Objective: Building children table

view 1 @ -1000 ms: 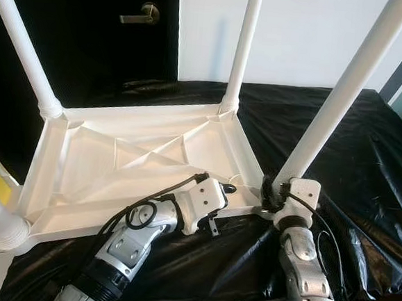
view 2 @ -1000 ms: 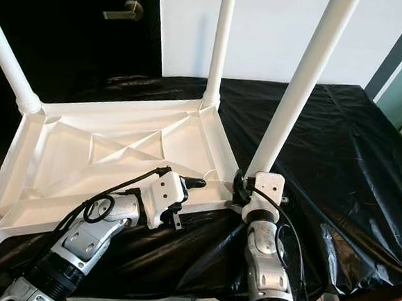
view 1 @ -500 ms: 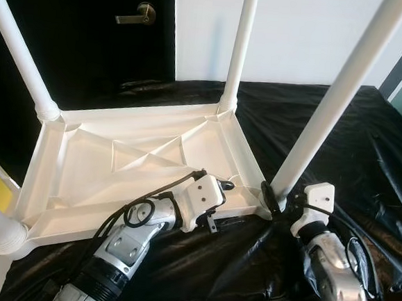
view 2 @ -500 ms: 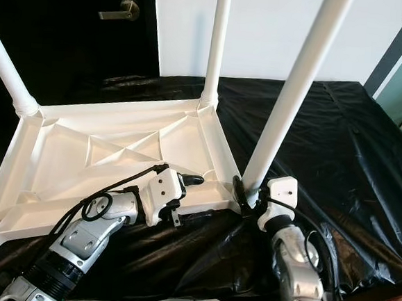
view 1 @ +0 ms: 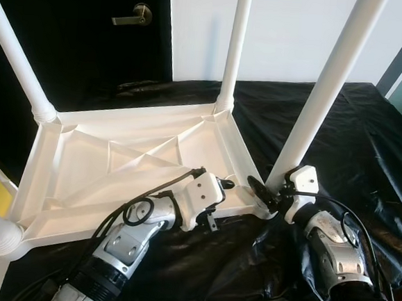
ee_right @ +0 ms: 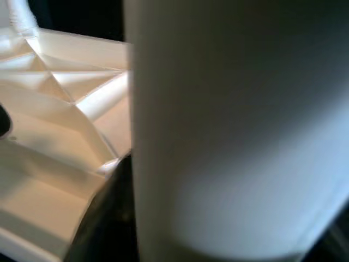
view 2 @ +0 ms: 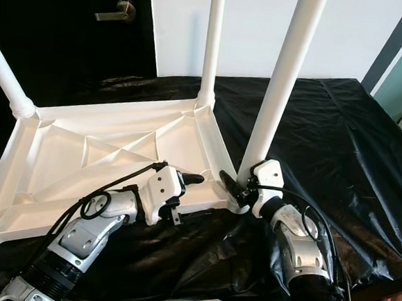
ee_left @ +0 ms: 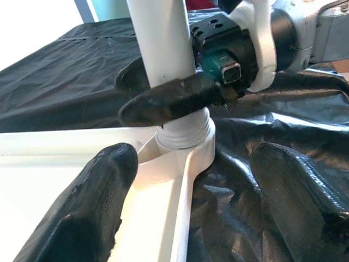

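1. The white table top (view 1: 116, 165) lies upside down on a black plastic sheet (view 1: 356, 128), with a dark door (view 1: 92, 30) behind it. Four white legs stand up from its corners.
2. The right gripper (view 2: 234, 186) is at the base of the near right leg (view 1: 320, 97), its black fingers (ee_left: 169, 101) wrapped around the leg just above the threaded collar. They are closed on the leg.
3. The left gripper (view 1: 227, 185) hovers above the near rim of the table top, just beside that same corner. In the left wrist view its two fingers (ee_left: 87, 213) are spread wide with nothing between them; one is over the rim and the other over the sheet.
4. The step in hand looks like seating or tightening this last leg in its corner socket while the left arm hovers open above the top.
5. The next move likely calls for twisting the leg further, regripping as the wrist runs out of turn, and keeping the leg upright so the thread does not bind.
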Motion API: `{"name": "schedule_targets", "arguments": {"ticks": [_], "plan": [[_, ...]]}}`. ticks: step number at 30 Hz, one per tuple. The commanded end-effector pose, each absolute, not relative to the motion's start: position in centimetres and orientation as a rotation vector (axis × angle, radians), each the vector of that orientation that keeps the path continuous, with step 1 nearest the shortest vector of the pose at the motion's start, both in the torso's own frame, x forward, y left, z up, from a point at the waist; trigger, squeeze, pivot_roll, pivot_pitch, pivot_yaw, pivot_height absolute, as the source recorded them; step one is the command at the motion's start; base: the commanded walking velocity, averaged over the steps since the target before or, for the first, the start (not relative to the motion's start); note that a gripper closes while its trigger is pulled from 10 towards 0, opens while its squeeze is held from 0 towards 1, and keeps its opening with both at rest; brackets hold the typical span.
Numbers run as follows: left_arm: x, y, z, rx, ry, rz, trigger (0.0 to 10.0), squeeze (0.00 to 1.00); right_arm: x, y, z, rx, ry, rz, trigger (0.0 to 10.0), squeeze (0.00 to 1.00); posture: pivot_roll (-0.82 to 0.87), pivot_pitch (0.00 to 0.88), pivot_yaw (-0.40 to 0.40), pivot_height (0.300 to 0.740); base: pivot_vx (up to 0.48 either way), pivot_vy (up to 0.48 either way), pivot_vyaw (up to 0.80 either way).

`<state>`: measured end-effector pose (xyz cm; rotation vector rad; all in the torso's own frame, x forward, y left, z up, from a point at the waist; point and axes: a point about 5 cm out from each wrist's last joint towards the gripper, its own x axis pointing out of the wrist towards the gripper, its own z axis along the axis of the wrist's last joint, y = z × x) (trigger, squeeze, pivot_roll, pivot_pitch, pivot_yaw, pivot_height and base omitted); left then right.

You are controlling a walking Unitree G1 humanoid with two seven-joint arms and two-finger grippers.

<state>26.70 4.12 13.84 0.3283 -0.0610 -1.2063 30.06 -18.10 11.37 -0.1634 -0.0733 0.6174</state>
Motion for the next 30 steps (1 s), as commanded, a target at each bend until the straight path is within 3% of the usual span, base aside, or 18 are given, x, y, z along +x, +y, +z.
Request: {"name": "schedule_targets", "arguments": {"ticks": [1,5,6,8,9,10,11,12,13,14,30], "plan": [[26.5,4.3,13.9,0.323,-0.061,-1.195,10.0,0.0,29.8,-18.0,10.6,-0.192,-0.034,0.653,0.0,0.0,-0.01,0.0,-0.022,0.74,0.0,0.0,0.0],[26.4,4.3,13.9,0.319,-0.062,-1.187,10.0,0.0,29.7,-18.5,10.5,-0.197,-0.022,0.63,0.0,0.0,-0.01,0.0,-0.027,0.74,0.0,0.0,0.0],[26.4,4.2,13.8,0.316,-0.062,-1.183,10.0,0.0,29.7,-18.8,10.3,-0.201,-0.011,0.602,0.7,0.0,-0.01,0.0,-0.03,0.74,0.0,0.0,0.0],[26.4,4.2,13.8,0.315,-0.062,-1.181,10.0,0.0,29.8,-19.1,10.2,-0.203,-0.004,0.583,0.7,0.0,-0.01,0.0,-0.03,0.74,0.0,0.0,0.0],[26.3,4.2,13.9,0.312,-0.063,-1.179,10.0,0.0,29.8,-19.3,10.1,-0.195,-0.002,0.561,3.5,0.0,-0.02,0.0,-0.032,0.74,0.0,0.0,0.0],[26.3,4.2,13.9,0.308,-0.064,-1.177,10.0,0.0,29.9,-19.6,10.0,-0.192,0.009,0.52,9.1,0.0,-0.02,0.0,-0.034,0.74,0.0,0.0,0.0],[26.2,4.1,13.9,0.306,-0.065,-1.176,10.0,0.0,29.9,-19.8,9.9,-0.191,0.016,0.494,9.1,0.0,-0.02,0.0,-0.034,0.74,0.0,0.0,0.0],[26.2,4.1,13.9,0.303,-0.066,-1.174,10.0,0.0,29.8,-19.9,9.8,-0.201,0.018,0.461,4.0,0.0,-0.02,0.0,-0.036,0.74,0.0,0.0,0.0],[26.2,4.1,13.9,0.301,-0.066,-1.173,10.0,0.0,29.8,-19.9,9.7,-0.205,0.022,0.43,4.5,0.0,-0.02,0.0,-0.035,0.74,0.0,0.0,0.0],[26.1,4.2,13.9,0.298,-0.065,-1.172,10.0,0.0,29.7,-19.9,9.6,-0.198,0.019,0.397,10.0,0.0,-0.02,0.0,-0.036,0.74,0.0,0.0,0.0],[25.4,4.5,13.6,0.286,-0.044,-1.16,10.0,0.0,28.7,-18.7,9.2,-0.034,0.0,-0.088,10.0,0.0,0.0,0.0,-0.051,0.74,0.0,0.0,0.0]]}}
